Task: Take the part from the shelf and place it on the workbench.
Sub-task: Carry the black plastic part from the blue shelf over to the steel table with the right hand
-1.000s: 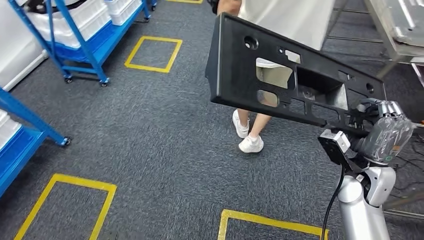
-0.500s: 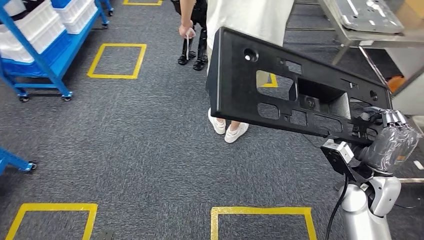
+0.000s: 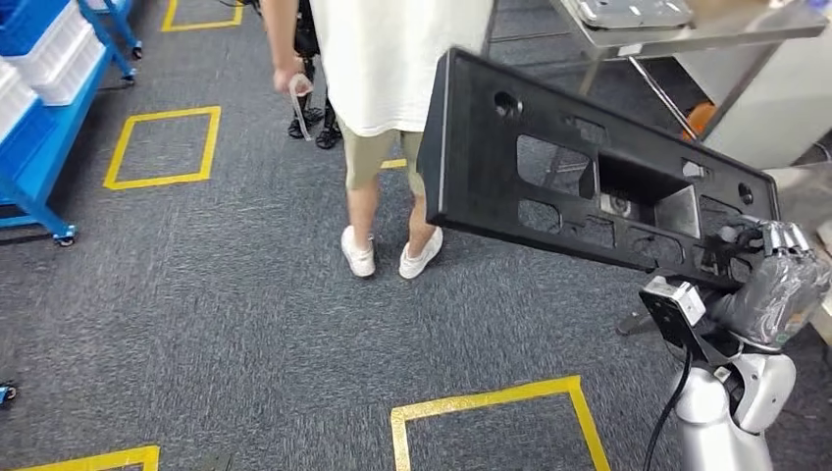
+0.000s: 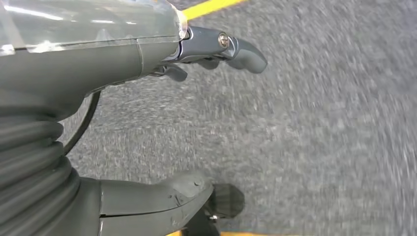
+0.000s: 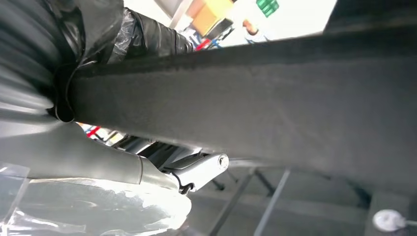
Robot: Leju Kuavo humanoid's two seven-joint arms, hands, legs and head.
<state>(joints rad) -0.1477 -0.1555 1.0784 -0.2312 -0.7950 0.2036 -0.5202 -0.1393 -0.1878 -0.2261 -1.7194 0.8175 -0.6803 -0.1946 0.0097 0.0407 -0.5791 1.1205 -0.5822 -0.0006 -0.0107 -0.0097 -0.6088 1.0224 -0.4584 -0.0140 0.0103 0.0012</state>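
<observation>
Part: one long black plastic panel (image 3: 589, 186) with many holes cut in it. It is up in the air over the floor, tilted, with its far end high and to the left, in front of the person's legs.
Who holds it: the right robot hand (image 3: 770, 280) holds the low right end of the part. Its fingers (image 3: 777, 235) curl over the edge there.
Right wrist view: the part (image 5: 275, 98) is a thick dark band right up against the right robot hand (image 5: 98, 162). The picture is very close, so most of the part is cut off.
Left robot hand: the left robot hand (image 4: 147, 113) holds nothing. Its thumb (image 4: 162, 196) and fingers (image 4: 236, 49) are apart, with grey floor between them. That picture is blurry.
Robot hands counted: two, one busy and one free.
Person: one person (image 3: 392, 59) in a white shirt stands just behind the part, with two white shoes (image 3: 390, 257) on the floor. The head is cut off at the top. One hand (image 3: 286, 78) holds something small and thin; I cannot tell what it is.
Tabletop: one grey metal tabletop (image 3: 687, 29) is at the top right, behind the part. A flat grey piece (image 3: 633, 12) lies on it, maybe a tray, cut off by the top edge.
Floor: dark grey carpet (image 3: 216, 314) with yellow tape squares (image 3: 162, 147). I count four, and three are cut off at the edges.
Shelf: a blue shelf (image 3: 39, 118) on wheels is at the far left, with white bins (image 3: 54, 49) on it. Most of it is cut off.
</observation>
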